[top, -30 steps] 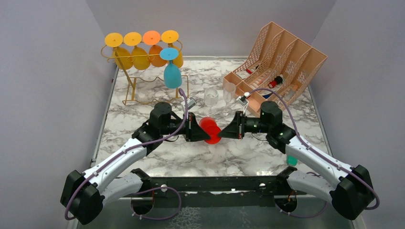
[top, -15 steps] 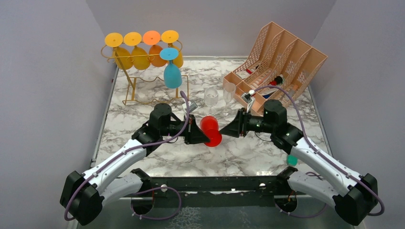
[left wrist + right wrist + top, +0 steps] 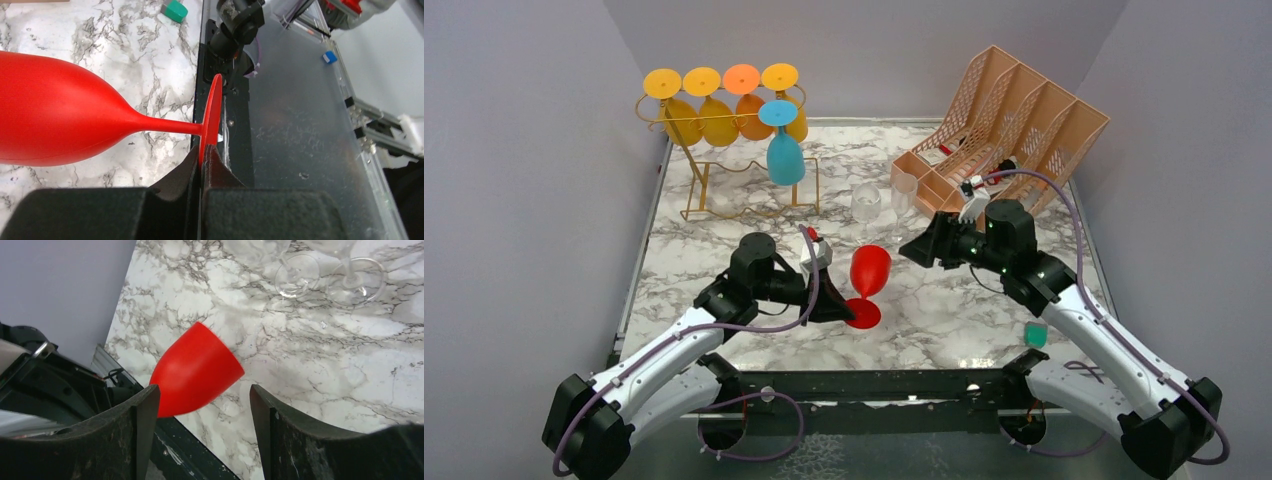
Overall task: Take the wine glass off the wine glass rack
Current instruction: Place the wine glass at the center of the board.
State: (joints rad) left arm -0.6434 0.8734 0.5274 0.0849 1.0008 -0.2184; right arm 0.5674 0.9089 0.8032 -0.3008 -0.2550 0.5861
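Off the wine glass rack and near the middle of the bench, toward its near edge: red wine glass, opaque and matte, with a rounded tapering bowl, thin stem and flat round foot. Held bowl-up, leaning slightly; the foot is clear of the marble. Left fingers pinched shut on the rim of that foot. Right fingers spread wide, holding nothing, near the bowl and clear of it. At the far left corner, gold wire rack carrying yellow and orange glasses and a blue glass, all hanging foot-up. Two clear glasses upright beyond the red one.
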